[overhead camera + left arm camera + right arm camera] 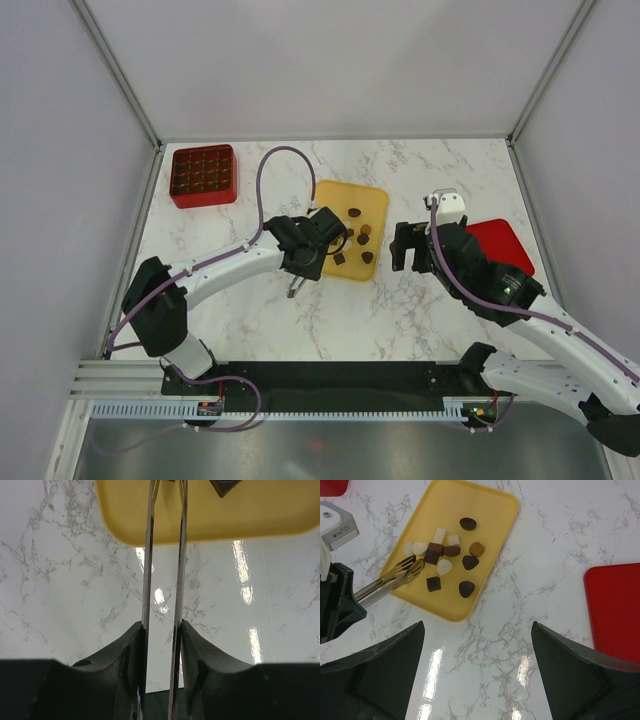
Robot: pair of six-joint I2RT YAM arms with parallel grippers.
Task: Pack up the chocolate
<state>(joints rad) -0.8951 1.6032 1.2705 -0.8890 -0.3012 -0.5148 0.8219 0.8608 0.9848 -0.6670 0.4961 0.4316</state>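
Yellow tray (372, 200), mid-frame on bench (250, 320), holds the chocolate (470, 562). Left claw (161, 645) pinches metal tongs (390, 580), tips by the white bits. Right claw (477, 630) spread wide, rt of tray.

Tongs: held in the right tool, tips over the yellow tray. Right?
No: the tongs sit in the left tool, not the right; the left wrist view shows both blades clamped in it. The right tool is open and empty. Tips are over the yellow tray, as said.
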